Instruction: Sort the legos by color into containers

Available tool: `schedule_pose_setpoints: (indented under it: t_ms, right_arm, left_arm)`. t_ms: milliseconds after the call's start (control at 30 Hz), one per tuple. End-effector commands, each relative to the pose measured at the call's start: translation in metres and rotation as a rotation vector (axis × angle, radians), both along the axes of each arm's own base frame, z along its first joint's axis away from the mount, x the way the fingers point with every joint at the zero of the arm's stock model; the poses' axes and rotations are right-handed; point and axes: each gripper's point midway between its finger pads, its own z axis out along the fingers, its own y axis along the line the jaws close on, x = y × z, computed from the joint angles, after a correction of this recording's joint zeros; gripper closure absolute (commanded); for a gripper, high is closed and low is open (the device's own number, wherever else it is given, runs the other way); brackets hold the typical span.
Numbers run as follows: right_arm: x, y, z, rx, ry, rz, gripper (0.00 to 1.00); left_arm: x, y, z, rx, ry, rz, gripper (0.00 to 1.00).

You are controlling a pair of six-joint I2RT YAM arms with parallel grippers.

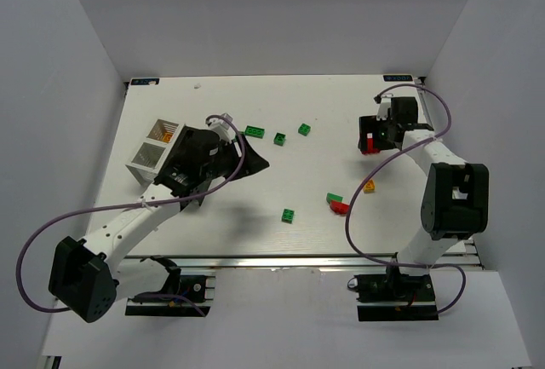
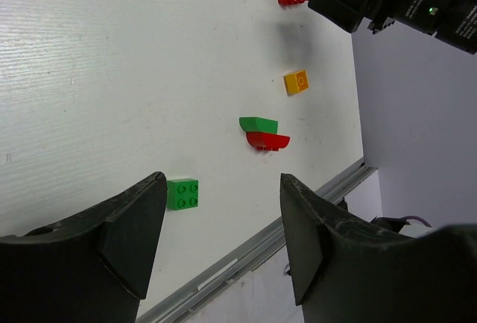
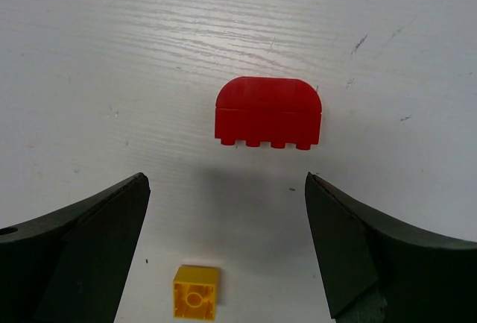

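Two white containers [image 1: 152,147] stand at the left, partly under my left arm; the black one is hidden. My left gripper [image 1: 255,163] is open and empty, held above the table right of them. Green legos lie at the back middle [image 1: 254,132], [image 1: 279,138], [image 1: 304,129]. Another green lego [image 1: 288,215] shows in the left wrist view [image 2: 182,193] by the left finger. My right gripper [image 1: 375,136] is open over a red arched lego [image 3: 268,112], which lies just beyond its fingertips [image 3: 225,181]. A yellow lego [image 3: 197,292] lies between the jaws, nearer the wrist.
A green curved piece [image 2: 258,124] and a red curved piece [image 2: 267,141] lie touching near the front edge [image 1: 337,204]. The table's metal front rail [image 2: 246,256] runs close below them. Grey walls enclose the table on three sides.
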Motion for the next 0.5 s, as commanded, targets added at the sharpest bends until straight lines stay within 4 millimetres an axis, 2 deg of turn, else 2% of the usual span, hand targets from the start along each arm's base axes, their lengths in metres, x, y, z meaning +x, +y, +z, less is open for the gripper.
schedule_pose_setpoints:
  t_ms: [0,200,467]
  right_arm:
    - [0.024,-0.008,0.016,-0.034,-0.067,-0.019,0.11]
    - [0.035,-0.015,-0.004,-0.077,-0.032,-0.017,0.11]
    - [0.033,-0.018,-0.025,-0.087,0.015,-0.034,0.11]
  left_arm:
    - [-0.002,0.005,0.007,-0.009,-0.027,0.030,0.28]
    - [-0.001,0.005,0.006,-0.014,-0.025,0.038,0.28]
    - [0.004,0.002,0.000,-0.001,-0.015,0.035,0.28]
